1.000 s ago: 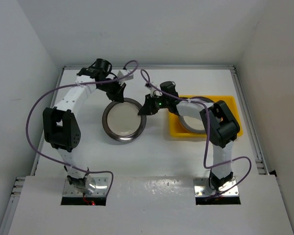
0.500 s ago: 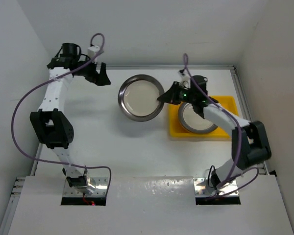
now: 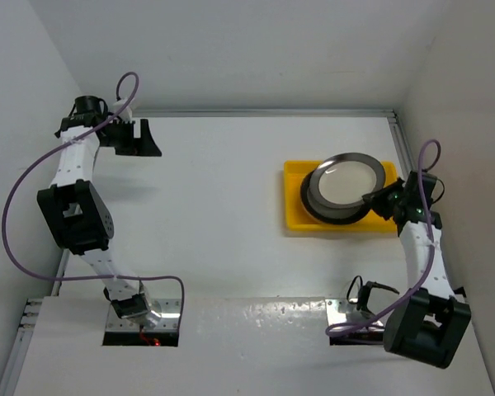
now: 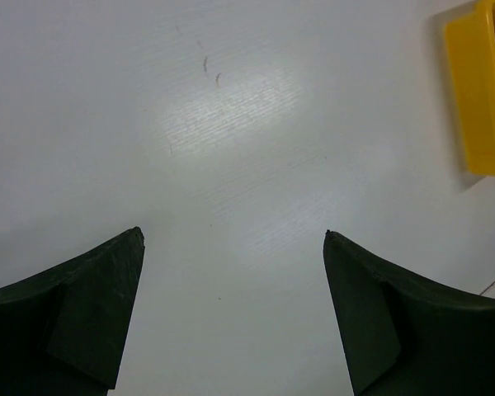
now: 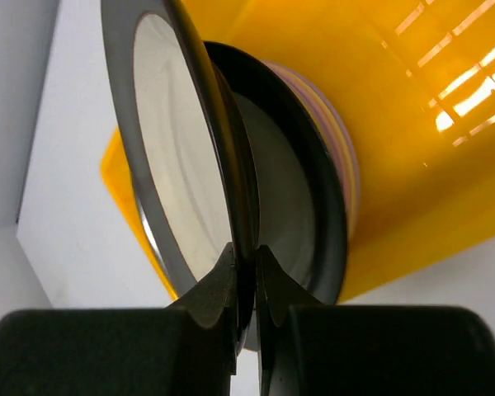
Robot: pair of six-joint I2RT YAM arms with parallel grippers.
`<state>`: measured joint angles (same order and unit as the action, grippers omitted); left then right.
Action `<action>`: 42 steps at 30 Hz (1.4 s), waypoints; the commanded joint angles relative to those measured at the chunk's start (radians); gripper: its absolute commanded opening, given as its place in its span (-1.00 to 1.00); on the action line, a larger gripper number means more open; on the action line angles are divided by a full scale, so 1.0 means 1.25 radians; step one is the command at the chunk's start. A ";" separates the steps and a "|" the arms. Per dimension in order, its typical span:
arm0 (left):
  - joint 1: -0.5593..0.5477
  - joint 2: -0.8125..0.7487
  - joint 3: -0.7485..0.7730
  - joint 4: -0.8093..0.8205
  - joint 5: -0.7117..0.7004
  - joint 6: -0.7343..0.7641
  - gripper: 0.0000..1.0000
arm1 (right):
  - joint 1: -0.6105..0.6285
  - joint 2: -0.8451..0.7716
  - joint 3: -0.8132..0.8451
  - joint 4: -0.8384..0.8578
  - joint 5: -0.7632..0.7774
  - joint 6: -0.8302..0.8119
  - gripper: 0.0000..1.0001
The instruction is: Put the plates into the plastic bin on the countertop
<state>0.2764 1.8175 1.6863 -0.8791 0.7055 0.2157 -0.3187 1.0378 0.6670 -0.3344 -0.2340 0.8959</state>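
Note:
A shiny steel-rimmed plate point(image 3: 344, 181) point(image 5: 177, 157) hangs over the yellow plastic bin point(image 3: 294, 216) point(image 5: 412, 165), with my right gripper point(image 3: 369, 199) point(image 5: 246, 262) shut on its near rim. Under it, a second steel-rimmed plate point(image 5: 293, 198) tops a stack of coloured plates point(image 5: 345, 161) inside the bin. The held plate tilts away from that stack and comes close to it only at the edge away from the gripper. My left gripper point(image 3: 151, 139) point(image 4: 233, 233) stands open and holds nothing, far off at the back left above the white countertop point(image 3: 231, 206).
White walls close in the countertop at the left, back and right. A metal strip point(image 3: 412, 177) runs along the right edge just beyond the bin. Purple cables loop from both arms. The bin's left wall point(image 4: 477, 99) shows at the right edge of the left wrist view.
The left gripper opened, let go of the steel-rimmed plate and drew back to the far left. The right arm carried that plate from mid-counter rightwards to above the stack in the bin.

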 commanded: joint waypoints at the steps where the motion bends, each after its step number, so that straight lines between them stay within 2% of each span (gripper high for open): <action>1: 0.011 -0.049 -0.004 0.012 0.030 0.005 0.79 | -0.012 -0.020 0.014 0.038 -0.051 0.009 -1.00; 10: 0.027 -0.056 -0.029 0.012 0.052 0.013 0.79 | -0.015 0.059 0.006 0.022 -0.124 -0.026 -1.00; 12: 0.034 -0.056 -0.036 0.012 0.052 0.013 0.79 | -0.013 0.064 0.004 -0.013 -0.131 -0.047 -0.85; 13: 0.034 -0.056 -0.036 0.012 0.052 0.013 0.79 | -0.013 0.061 0.000 -0.024 -0.131 -0.060 -0.50; 16: 0.034 -0.056 -0.036 0.012 0.059 0.020 0.79 | -0.013 0.062 -0.003 -0.074 -0.104 -0.113 0.00; 21: 0.034 -0.056 -0.036 0.012 0.066 0.020 0.79 | -0.014 0.047 0.017 -0.174 -0.020 -0.163 0.14; 24: 0.034 -0.056 -0.036 0.012 0.074 0.020 0.79 | -0.014 0.019 0.020 -0.188 0.019 -0.180 0.27; 36: 0.034 -0.065 -0.043 0.012 0.037 0.020 0.79 | -0.020 -0.048 0.104 -0.280 0.185 -0.203 0.52; 38: 0.034 -0.073 -0.051 0.012 0.014 0.027 0.79 | -0.031 -0.107 0.096 -0.288 0.268 -0.154 0.69; 40: 0.027 -0.083 -0.080 0.012 -0.038 0.035 0.79 | -0.060 -0.179 0.081 -0.297 0.307 -0.129 0.78; 42: 0.011 -0.111 -0.109 0.021 -0.071 0.035 0.79 | -0.063 -0.210 0.063 -0.338 0.407 -0.109 0.84</action>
<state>0.3027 1.7527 1.5780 -0.8665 0.6819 0.2382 -0.3824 0.8421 0.7460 -0.6968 0.0879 0.7013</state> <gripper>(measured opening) 0.894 0.904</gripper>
